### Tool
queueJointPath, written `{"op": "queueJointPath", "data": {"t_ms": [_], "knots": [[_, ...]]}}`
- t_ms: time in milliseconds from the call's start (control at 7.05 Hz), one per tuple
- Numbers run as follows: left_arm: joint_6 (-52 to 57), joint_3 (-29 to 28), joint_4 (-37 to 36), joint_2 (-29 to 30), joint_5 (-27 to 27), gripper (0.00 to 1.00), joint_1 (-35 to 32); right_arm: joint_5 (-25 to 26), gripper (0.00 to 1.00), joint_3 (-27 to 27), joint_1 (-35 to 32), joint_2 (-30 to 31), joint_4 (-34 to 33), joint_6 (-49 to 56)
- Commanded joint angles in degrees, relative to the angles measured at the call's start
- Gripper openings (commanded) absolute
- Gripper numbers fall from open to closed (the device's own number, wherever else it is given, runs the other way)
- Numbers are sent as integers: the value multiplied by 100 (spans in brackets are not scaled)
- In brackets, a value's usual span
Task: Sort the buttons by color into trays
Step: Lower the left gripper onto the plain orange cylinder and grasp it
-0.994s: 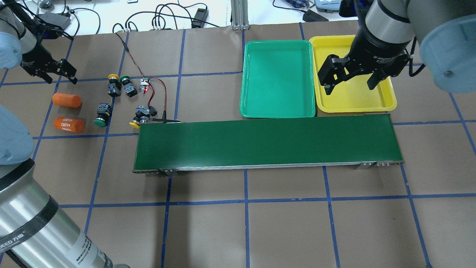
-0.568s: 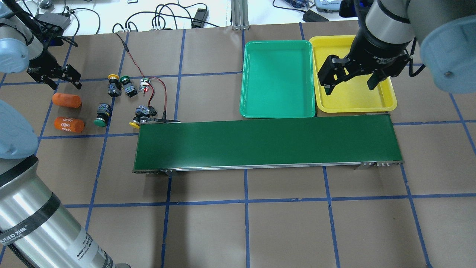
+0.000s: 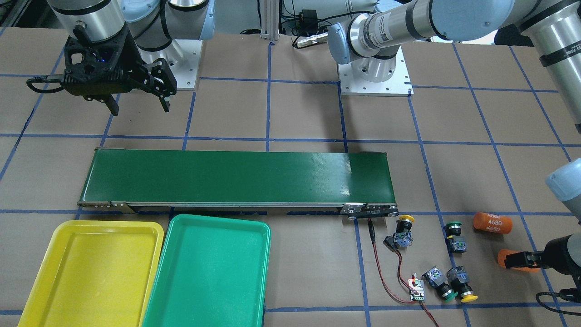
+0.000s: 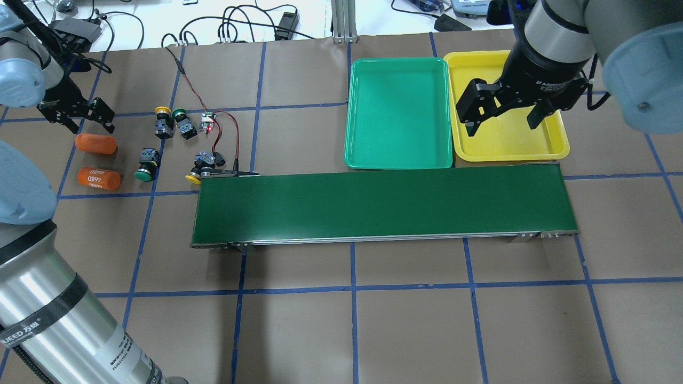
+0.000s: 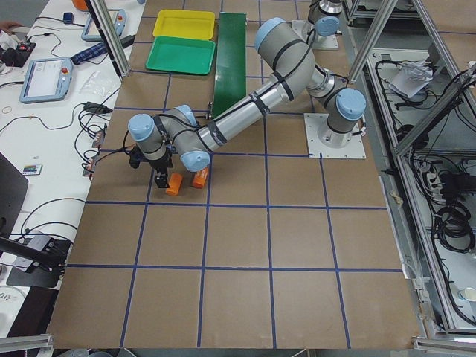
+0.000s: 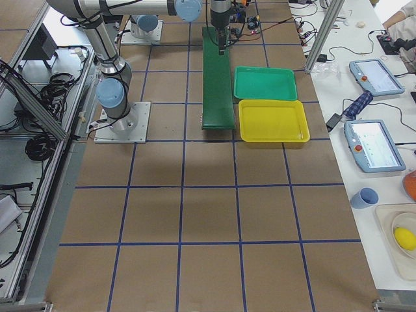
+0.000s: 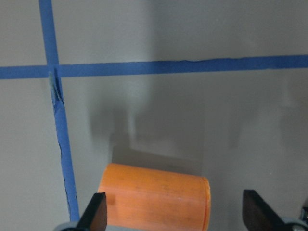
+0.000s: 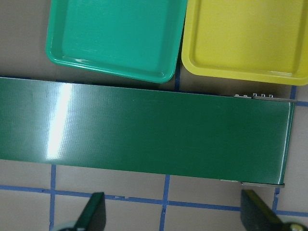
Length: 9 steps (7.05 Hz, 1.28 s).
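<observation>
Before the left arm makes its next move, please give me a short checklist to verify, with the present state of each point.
1. Open, empty left gripper: ok.
2. Button lined up under the left gripper: not ok; the wrist view shows an orange cylinder between the fingers.
3. All four buttons free on the table: ok.
4. Nothing in green tray and yellow tray: ok.
5. Open right gripper: ok.
6. Running conveyor belt: cannot tell.
</observation>
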State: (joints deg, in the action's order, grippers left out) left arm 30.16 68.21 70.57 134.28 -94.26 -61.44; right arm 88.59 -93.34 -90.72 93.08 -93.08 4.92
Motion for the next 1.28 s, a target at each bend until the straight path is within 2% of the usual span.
{"op": "queueJointPath", "data": {"t_ms": [0, 284, 1135], "knots": [[260, -18, 1, 45, -13, 100, 1, 0, 100, 0, -16, 9, 0, 0], [569, -44, -8, 89, -240, 100, 1, 0, 100, 0, -16, 0, 0, 0], [578, -141, 71, 247, -250, 100, 9, -9, 100, 0, -16, 9, 0, 0]]}}
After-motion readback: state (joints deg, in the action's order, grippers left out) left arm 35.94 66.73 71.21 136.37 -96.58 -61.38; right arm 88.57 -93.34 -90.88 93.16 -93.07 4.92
